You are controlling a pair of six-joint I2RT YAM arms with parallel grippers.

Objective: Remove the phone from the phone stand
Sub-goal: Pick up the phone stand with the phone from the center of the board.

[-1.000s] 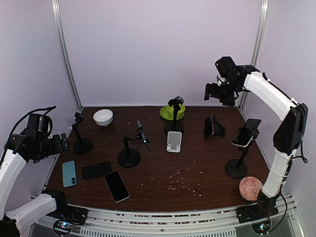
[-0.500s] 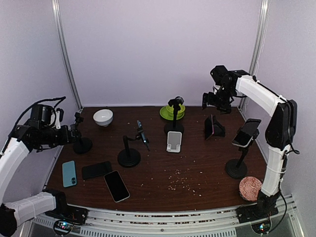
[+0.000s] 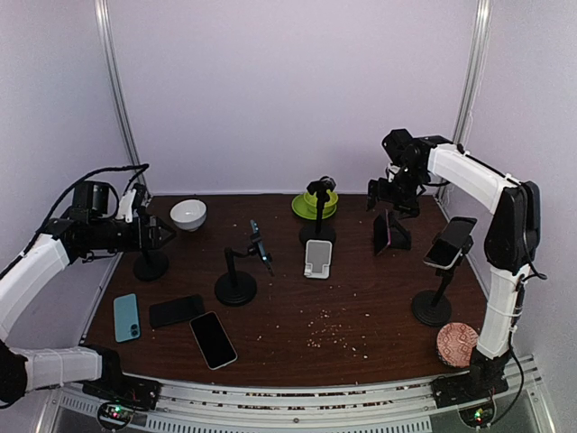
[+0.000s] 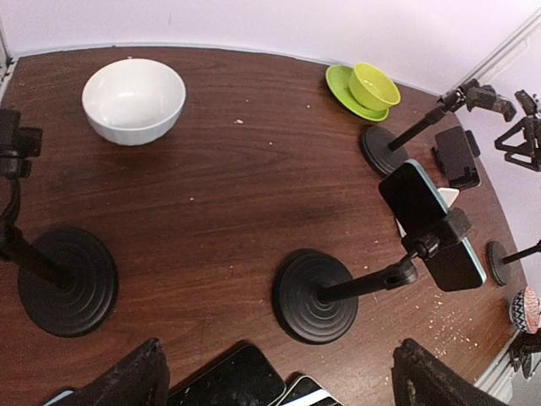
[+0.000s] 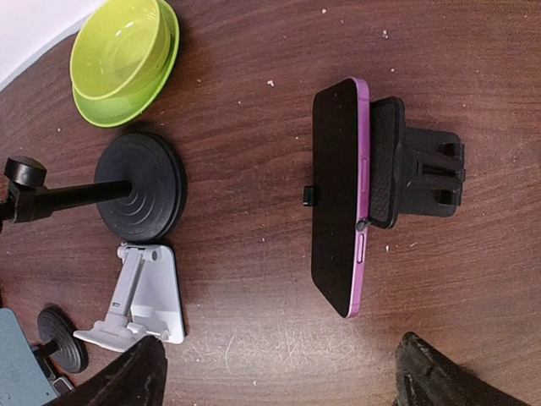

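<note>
A purple-edged phone (image 5: 338, 194) leans upright in a black folding stand (image 5: 423, 173) at the back right of the table; my right gripper (image 5: 283, 381) hovers above it, open and empty, also seen from the top (image 3: 389, 200). A light blue phone (image 4: 431, 224) is clamped in a black arm stand (image 4: 317, 296) mid-table. My left gripper (image 4: 279, 385) hangs open and empty over the table's left side, near an empty black stand (image 3: 149, 262). A third phone (image 3: 451, 242) sits on a tall stand at the right.
White bowl (image 3: 188, 214) back left. Green bowl on a plate (image 3: 315, 205) at the back, a tall empty stand (image 3: 318, 216) before it, and a white folding stand (image 3: 316, 258). Three phones lie flat front left (image 3: 177, 310). A patterned bowl (image 3: 458, 344) sits front right.
My left arm has swung rightward over the table toward the empty left stand. My right arm has come down to hover above the purple phone. Both grippers stayed open.
</note>
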